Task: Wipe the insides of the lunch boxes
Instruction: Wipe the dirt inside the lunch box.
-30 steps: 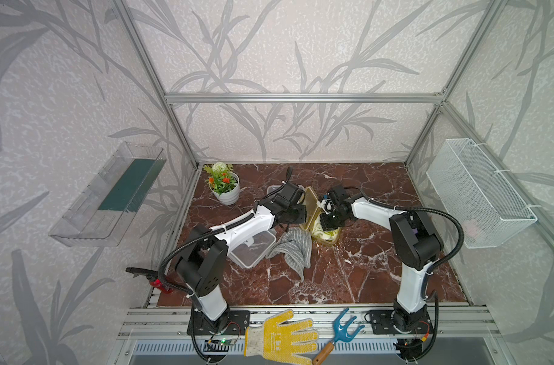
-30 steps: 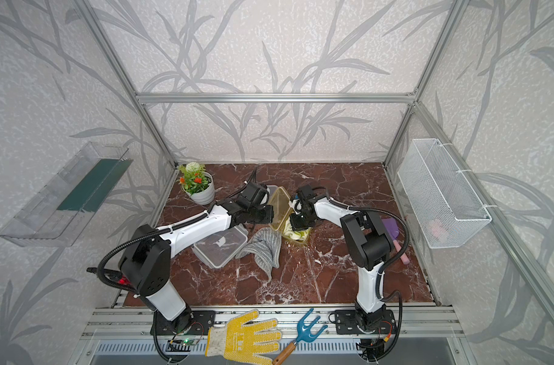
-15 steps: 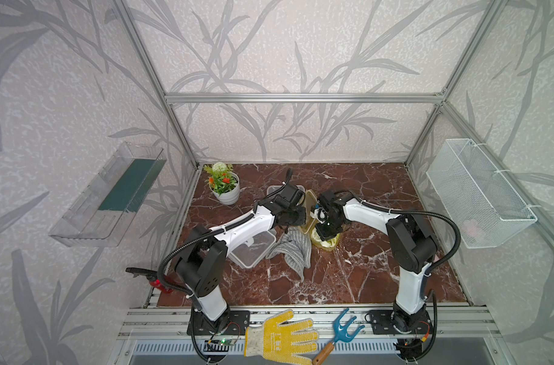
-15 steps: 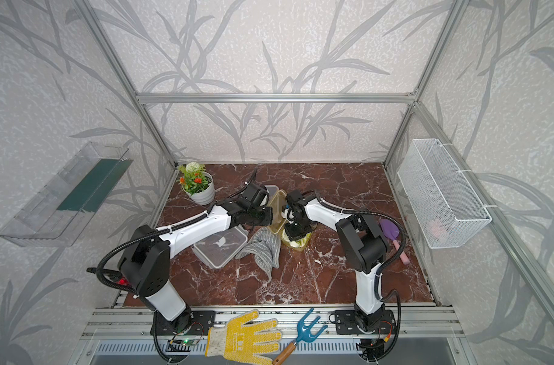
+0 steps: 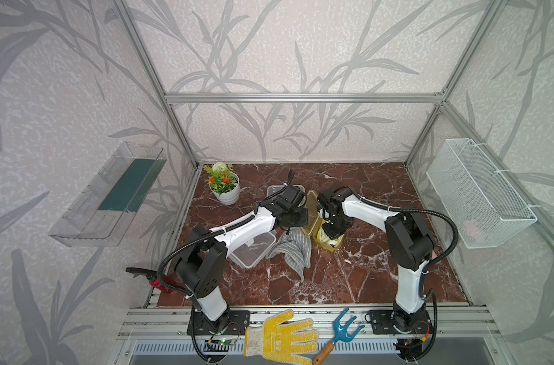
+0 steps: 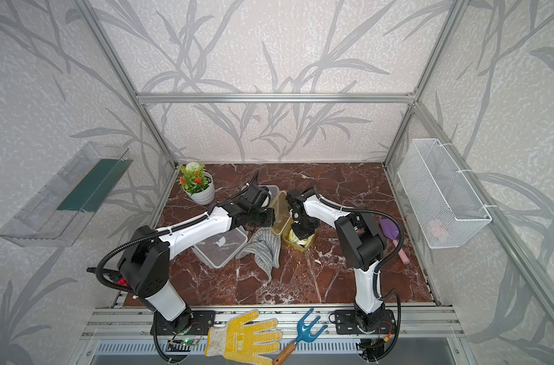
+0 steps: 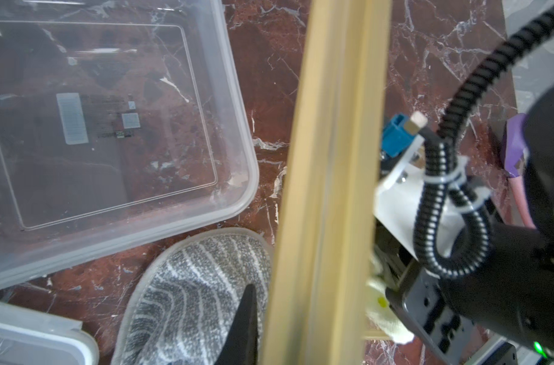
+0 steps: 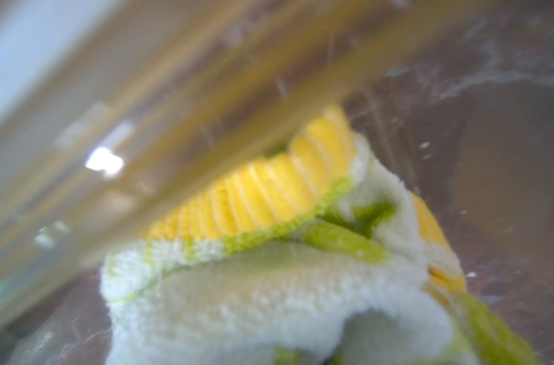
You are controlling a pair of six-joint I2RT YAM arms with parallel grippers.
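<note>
The smaller amber lunch box (image 5: pixel 331 246) sits open on the marble floor. Its amber lid (image 5: pixel 312 210) stands on edge beside it, with my left gripper (image 5: pixel 302 218) shut on it; in the left wrist view one black finger (image 7: pixel 247 316) lies against the lid's rim (image 7: pixel 326 189). My right gripper (image 5: pixel 331 232) reaches down into the amber box, shut on a yellow, white and green cloth (image 8: pixel 269 268) that presses against the box wall (image 8: pixel 174 110). The larger clear lunch box (image 5: pixel 253 249) stands open left of it, under my left arm. Its inside (image 7: pixel 111 126) holds nothing.
A grey striped cloth (image 5: pixel 293 252) lies between the two boxes. A clear lid (image 5: pixel 274 190) and a flower pot (image 5: pixel 225 189) are at the back. A purple trowel (image 6: pixel 389 230) lies on the right. A wire basket (image 5: pixel 478 196) and a clear tray (image 5: pixel 108 196) hang on the walls.
My right gripper has slid with the cloth inside the amber box, away from the lid and a little to the front. The left arm and the lid have stayed put.
</note>
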